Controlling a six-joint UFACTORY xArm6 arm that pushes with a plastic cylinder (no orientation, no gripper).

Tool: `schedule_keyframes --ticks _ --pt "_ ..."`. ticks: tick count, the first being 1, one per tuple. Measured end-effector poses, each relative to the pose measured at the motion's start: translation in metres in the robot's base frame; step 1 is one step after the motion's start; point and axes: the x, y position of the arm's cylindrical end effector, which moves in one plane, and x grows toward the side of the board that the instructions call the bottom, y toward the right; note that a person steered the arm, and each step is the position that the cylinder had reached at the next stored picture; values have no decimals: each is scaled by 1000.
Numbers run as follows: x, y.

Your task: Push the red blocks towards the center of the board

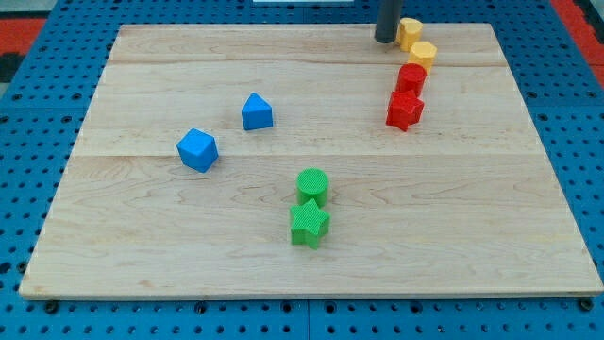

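Two red blocks sit at the view's upper right: a red round block (411,78) and, just below and touching it, a red star block (404,110). Above them a yellow hexagon block (422,53) and a yellow round block (410,32) continue the column toward the view's top. My tip (386,40) stands at the board's top edge, just left of the yellow round block and above the red blocks, apart from the red ones.
A blue block with a pointed top (256,111) and a blue cube-like block (197,149) lie left of centre. A green round block (312,185) touches a green star block (309,224) below centre. The wooden board (142,236) lies on a blue pegboard.
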Motion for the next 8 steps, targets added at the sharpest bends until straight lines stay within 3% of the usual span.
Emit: schedule_keyframes --ticks 3,4,5,8 --pt "34 -30" --pt "75 -15" --pt "77 26" --pt "80 39"
